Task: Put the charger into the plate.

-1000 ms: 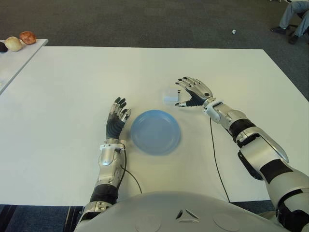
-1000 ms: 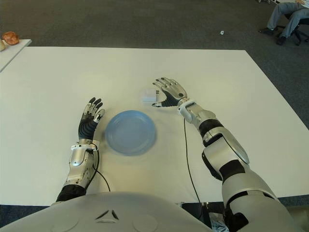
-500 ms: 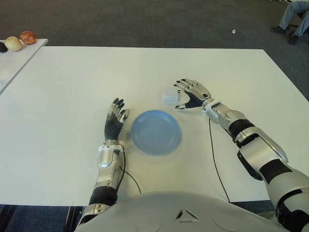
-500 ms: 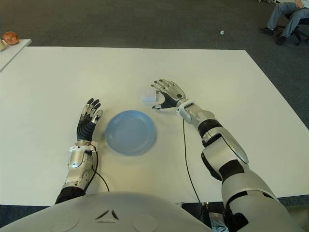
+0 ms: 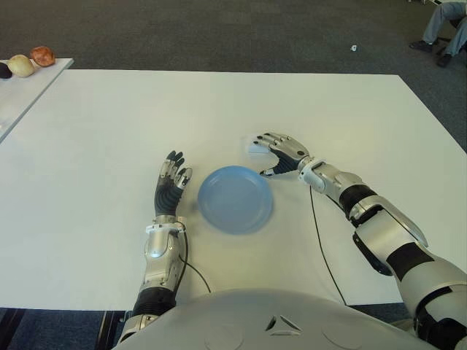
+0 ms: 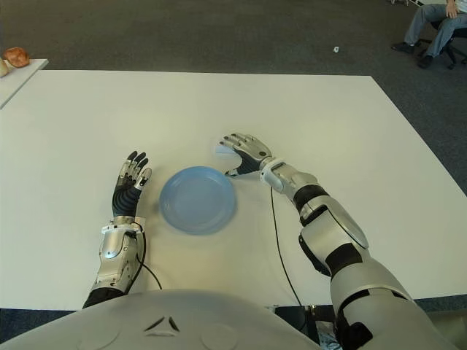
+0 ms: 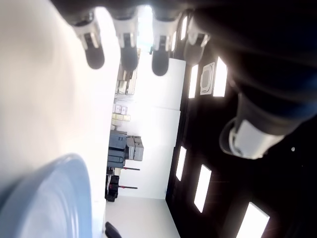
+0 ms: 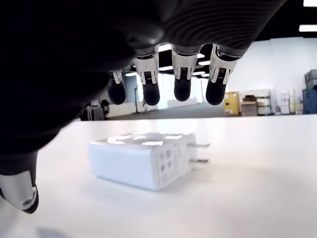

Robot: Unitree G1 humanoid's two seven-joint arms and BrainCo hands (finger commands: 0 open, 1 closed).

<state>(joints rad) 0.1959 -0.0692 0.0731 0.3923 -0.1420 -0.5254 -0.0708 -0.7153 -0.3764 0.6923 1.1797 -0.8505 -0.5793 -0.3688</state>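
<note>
The white charger [image 8: 143,161] lies flat on the white table [image 5: 109,124], its two prongs sticking out sideways, just beyond the far right rim of the empty blue plate [image 5: 235,198]. My right hand [image 5: 276,154] hovers palm-down over the charger [image 5: 255,146], fingers [image 8: 182,87] spread above it and thumb apart beside it; nothing is grasped. My left hand [image 5: 170,181] shows open, fingers pointing away, just left of the plate.
A black cable [image 5: 321,240] trails from my right wrist toward the table's near edge. A second table [image 5: 14,95] at the far left carries round food items [image 5: 33,60]. A person's legs [image 5: 441,29] show on the carpet at the far right.
My right hand has moved left and dropped lower, from beside the charger to covering it. My left hand slid slightly toward the near edge.
</note>
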